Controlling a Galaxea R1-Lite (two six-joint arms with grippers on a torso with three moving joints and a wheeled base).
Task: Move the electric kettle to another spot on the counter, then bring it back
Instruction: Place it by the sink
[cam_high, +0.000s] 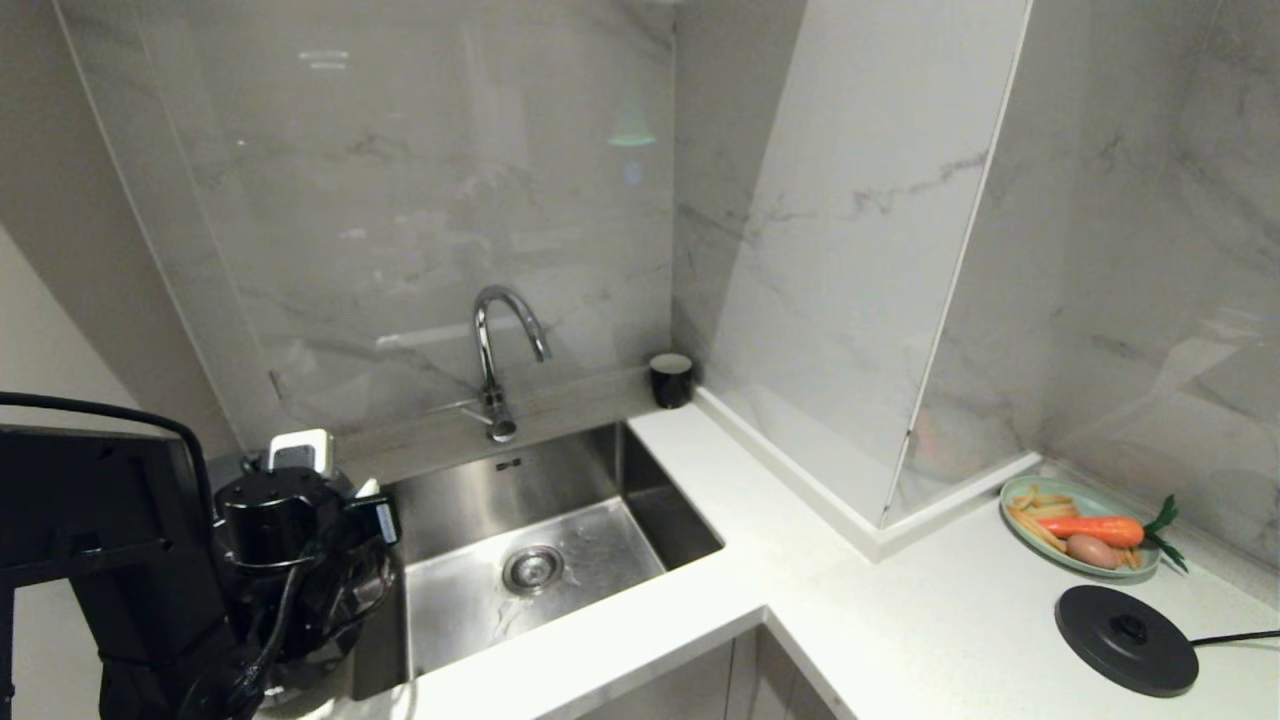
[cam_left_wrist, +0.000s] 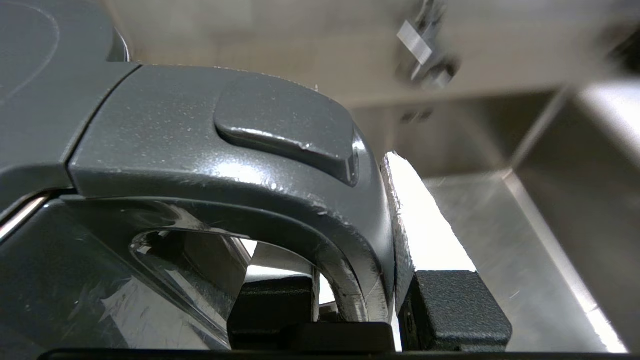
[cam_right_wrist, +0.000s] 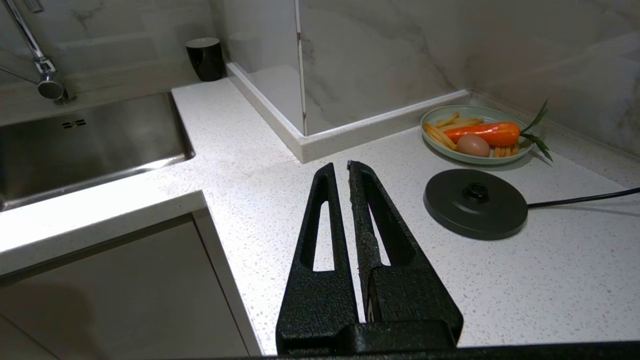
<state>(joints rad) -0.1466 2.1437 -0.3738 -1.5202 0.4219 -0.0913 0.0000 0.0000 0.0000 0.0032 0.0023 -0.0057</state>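
My left gripper (cam_left_wrist: 350, 300) pinches the electric kettle (cam_left_wrist: 210, 165) by its loop handle, beside the sink (cam_high: 600, 500); it seems upright, though my arm hides it. My right gripper (cam_right_wrist: 346, 170), pressed together, hangs over the surface (cam_right_wrist: 525, 280).

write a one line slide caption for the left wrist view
Left gripper clamped on the glossy black electric kettle's loop handle, beside the stainless steel sink.

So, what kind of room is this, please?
Most likely a home kitchen. A steel sink with a curved tap is set into a white speckled counter, marble-look panels line the walls, and a plate of food stands by a corded kettle base.
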